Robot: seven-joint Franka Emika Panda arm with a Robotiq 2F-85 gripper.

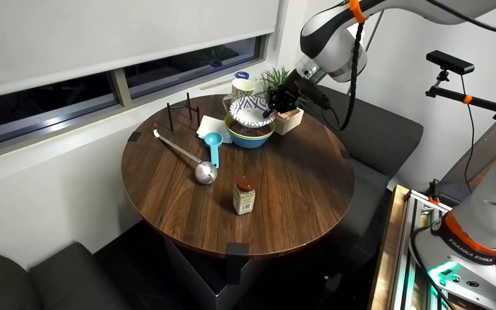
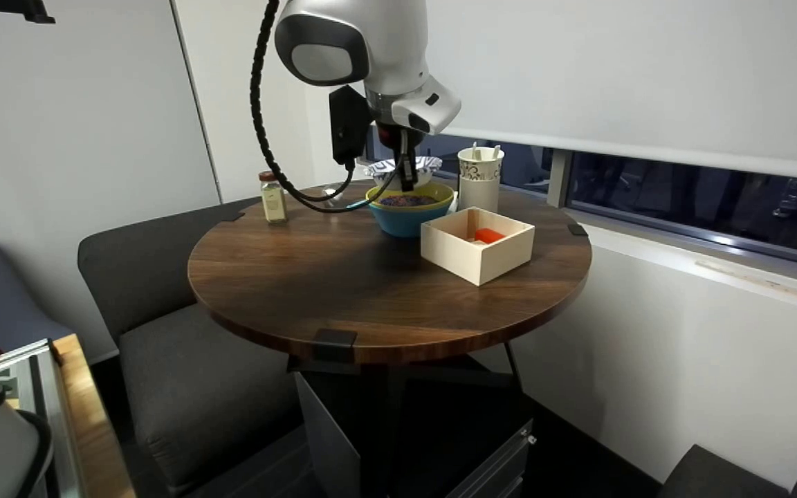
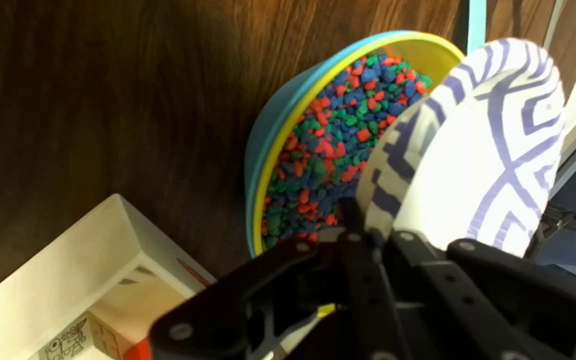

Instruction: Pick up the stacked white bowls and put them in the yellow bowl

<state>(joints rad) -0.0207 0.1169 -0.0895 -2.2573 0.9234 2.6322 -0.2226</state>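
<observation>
White bowls (image 3: 468, 150), round, purple-patterned, in gripper (image 3: 375, 234)

White bowls (image 3: 473, 155) partly hide the yellow bowl (image 3: 430, 56) in the wrist view.

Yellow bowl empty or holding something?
Not empty: the wrist view shows red, green and blue bits inside the yellow bowl, below its rim.

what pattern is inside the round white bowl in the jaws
The round white bowl has purple-blue geometric lines inside, best seen in the wrist view.
</observation>
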